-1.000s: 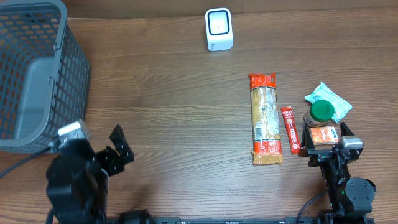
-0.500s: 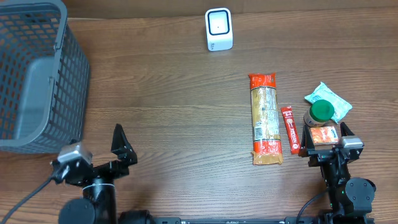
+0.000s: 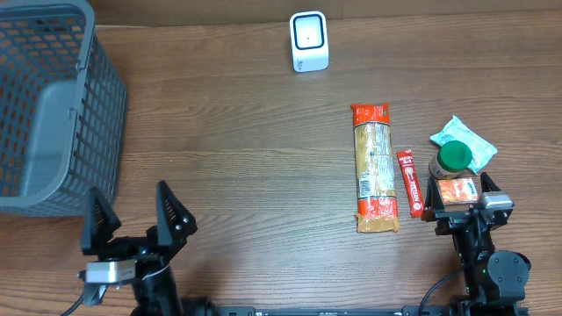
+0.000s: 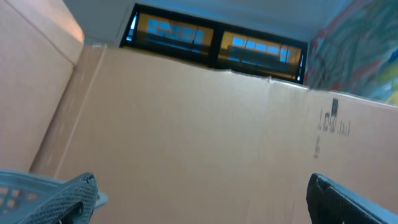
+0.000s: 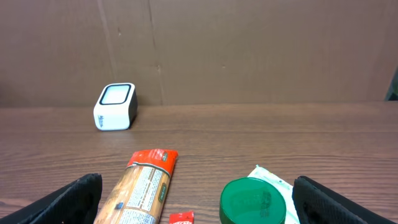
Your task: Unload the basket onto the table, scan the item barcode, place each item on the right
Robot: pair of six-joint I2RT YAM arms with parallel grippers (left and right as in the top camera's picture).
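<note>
The scanner (image 3: 309, 41) is a small white box with rounded corners and a dark square face, standing at the far edge of the wood-grain table (image 3: 246, 149), well apart from the goods on the right. There a long crinkled packet (image 3: 375, 167), clear in the middle with orange-red ends, lies lengthwise, and a slim red sachet (image 3: 408, 182) lies just beside it. Next comes a jar (image 3: 454, 162) with a round green lid and a pale body, with a pale green soft pouch (image 3: 464, 140) behind it. The right gripper (image 3: 459, 193) sits in front of the jar with its black fingers spread wide. The wrist view shows the lid between them and clear of both. The left gripper (image 3: 136, 219) is also spread wide, holds nothing and is tilted up towards a cardboard wall (image 4: 199, 124). A grey plastic mesh basket (image 3: 53, 105) fills the left corner. Nothing lies between the goods and the scanner.
</note>
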